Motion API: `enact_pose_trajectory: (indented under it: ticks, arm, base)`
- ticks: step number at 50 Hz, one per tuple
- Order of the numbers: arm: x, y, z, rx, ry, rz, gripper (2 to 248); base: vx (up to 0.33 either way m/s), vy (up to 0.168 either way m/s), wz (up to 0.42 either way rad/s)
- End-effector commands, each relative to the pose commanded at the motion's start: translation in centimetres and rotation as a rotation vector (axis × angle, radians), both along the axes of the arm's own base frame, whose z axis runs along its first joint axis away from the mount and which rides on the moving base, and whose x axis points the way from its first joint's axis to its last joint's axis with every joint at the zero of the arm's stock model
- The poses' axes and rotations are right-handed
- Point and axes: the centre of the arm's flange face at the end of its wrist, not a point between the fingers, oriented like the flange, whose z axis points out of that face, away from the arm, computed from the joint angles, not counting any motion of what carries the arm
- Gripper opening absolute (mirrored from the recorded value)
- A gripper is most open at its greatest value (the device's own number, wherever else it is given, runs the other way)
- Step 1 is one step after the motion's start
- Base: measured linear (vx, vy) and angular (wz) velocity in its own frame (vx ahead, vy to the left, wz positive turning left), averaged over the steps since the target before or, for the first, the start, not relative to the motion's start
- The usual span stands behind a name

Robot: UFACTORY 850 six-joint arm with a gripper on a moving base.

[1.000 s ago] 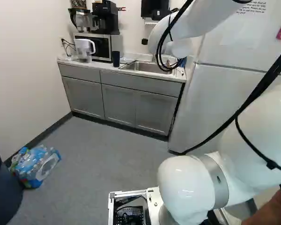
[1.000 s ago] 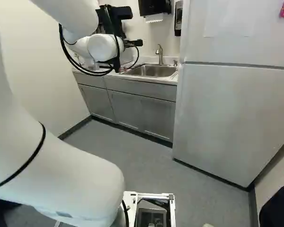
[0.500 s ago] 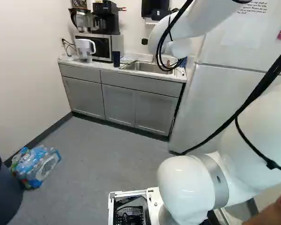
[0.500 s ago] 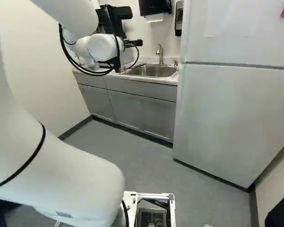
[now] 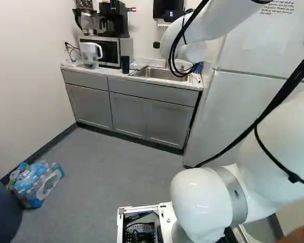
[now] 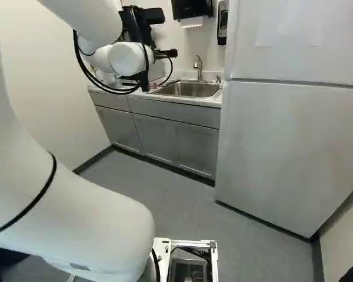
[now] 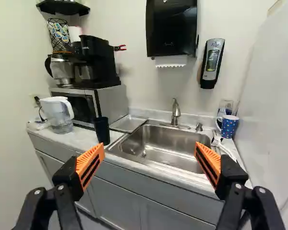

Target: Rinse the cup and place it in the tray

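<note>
"Base (image 6: 191, 242) has shifted a touch! Cupboards (image 5: 126, 114) and fridge (image 6: 282, 135) have slid a little in both base views, while the arm (image 6: 76, 217) keeps its pose over its joint."

"And the pincer (image 6: 166, 53)?"

"Wide apart, orange pads (image 7: 90, 165) facing each other, nothing in its hold!"

"Where's the cup, then?"

"Two candidates, and I can't tell which is meant. A dark cup (image 7: 102, 130) stands upright ahead, just past the left fingertip. A dotted mug (image 7: 229, 127) stands upright farther off, beyond the right fingertip, across the corner of the sink (image 7: 165, 143)."

"The tray (image 7: 128, 123)?"

"On the counter (image 7: 79, 136), past the left finger, between the microwave (image 7: 113, 103) and the sink. That dark cup stands at its near corner, partly in the way from here!"

"Anything crowding the mug?"

"A white brush (image 7: 223, 146) on the pincer's side of it, the fridge just beside. The tap (image 7: 175, 112) rises straight ahead of the pincer's gap, behind the basin. The water pitcher (image 7: 60, 115) sits farther left, beyond the dark cup."
</note>
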Motion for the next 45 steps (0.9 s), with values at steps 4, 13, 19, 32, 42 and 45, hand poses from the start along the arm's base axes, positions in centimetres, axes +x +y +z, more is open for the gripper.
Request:
enact_pose_trajectory:
  ticks: [4, 13, 19, 32, 42, 45]
  arm:
    - [0.0, 0.0, 0.0, 0.0, 0.0, 0.0, 247]
    - [0.0, 0.0, 0.0, 0.0, 0.0, 0.0, 247]
    - [0.0, 0.0, 0.0, 0.0, 0.0, 0.0, 247]
    - [0.0, 0.0, 0.0, 0.0, 0.0, 0.0, 247]
    - [0.0, 0.0, 0.0, 0.0, 0.0, 0.0, 247]
    - [0.0, 0.0, 0.0, 0.0, 0.0, 0.0, 247]
  base:
    - [0.096, -0.001, -0.016]
    - [0.099, -0.006, 0.003]
    - [0.09, -0.024, -0.014]
    - [0.109, -0.024, 0.008]
    - [0.132, -0.007, 0.128]
    - [0.141, -0.004, 0.137]
